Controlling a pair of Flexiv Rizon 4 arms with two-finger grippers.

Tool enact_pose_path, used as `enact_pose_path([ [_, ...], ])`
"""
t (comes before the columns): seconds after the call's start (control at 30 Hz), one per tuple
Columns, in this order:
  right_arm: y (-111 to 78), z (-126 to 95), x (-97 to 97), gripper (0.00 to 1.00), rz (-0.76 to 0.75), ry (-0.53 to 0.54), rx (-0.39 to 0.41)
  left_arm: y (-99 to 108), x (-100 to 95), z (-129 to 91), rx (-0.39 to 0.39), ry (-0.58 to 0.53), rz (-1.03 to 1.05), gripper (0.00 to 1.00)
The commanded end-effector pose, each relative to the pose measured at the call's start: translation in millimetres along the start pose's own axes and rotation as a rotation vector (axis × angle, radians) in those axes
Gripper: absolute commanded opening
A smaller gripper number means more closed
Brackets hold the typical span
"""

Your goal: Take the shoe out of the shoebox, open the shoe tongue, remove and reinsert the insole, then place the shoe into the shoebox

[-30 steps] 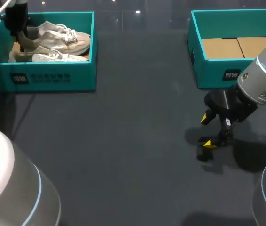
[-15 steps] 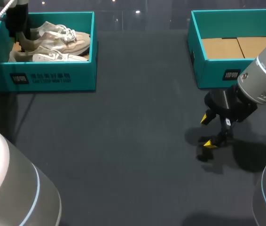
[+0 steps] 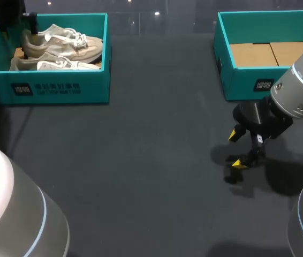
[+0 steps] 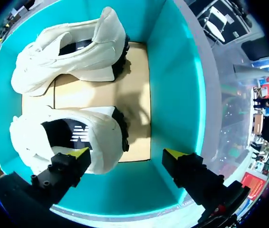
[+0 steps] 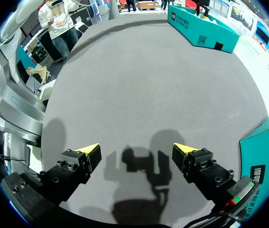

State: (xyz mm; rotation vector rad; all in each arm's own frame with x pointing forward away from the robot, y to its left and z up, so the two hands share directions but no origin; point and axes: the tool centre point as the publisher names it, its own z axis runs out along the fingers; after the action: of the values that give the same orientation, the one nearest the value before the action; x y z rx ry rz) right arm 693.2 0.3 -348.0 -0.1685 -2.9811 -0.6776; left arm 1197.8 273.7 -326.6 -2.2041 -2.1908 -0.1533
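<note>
Left end effector [image 4: 127, 154] released inside teal shoebox [image 4: 182, 95], one fingertip [image 4: 81, 153] beside white sneaker [image 4: 72, 137] heel. Right end effector [image 5: 137, 149] released above bench [image 5: 148, 85].

left claw [image 4: 126, 155] shifted outward, perhaps risen

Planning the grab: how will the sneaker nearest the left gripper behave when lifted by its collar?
Probably light: the cream sneaker looks soft-sided with a chunky sole. Its padded collar likely squashes under the left gripper, so the toe may droop.
</note>
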Motion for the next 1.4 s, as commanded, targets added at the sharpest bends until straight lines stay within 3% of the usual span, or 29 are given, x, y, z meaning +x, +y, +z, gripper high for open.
enact_pose_path([
  [0.03,-0.4,1,1.7,1.0,0.0,-0.004,0.001,-34,1.2,-42,-0.058,-0.004,0.009,1.0],
  [0.2,-0.4,1,1.7,1.0,0.0,-0.004,0.001,-51,-2.3,-74,-0.089,-0.018,0.036,1.0],
  [0.4,-0.4,1,1.7,1.0,0.0,-0.004,0.001,-81,-5.4,-95,-0.108,-0.011,0.048,1.0],
  [0.93,-0.4,1,1.7,1.0,0.0,-0.004,0.001,-162,-3.3,-90,-0.094,-0.065,0.069,1.0],
  [1.4,-0.4,1,1.7,1.0,0.0,-0.004,0.001,-165,-4.3,-87,-0.116,-0.039,0.067,1.0],
])
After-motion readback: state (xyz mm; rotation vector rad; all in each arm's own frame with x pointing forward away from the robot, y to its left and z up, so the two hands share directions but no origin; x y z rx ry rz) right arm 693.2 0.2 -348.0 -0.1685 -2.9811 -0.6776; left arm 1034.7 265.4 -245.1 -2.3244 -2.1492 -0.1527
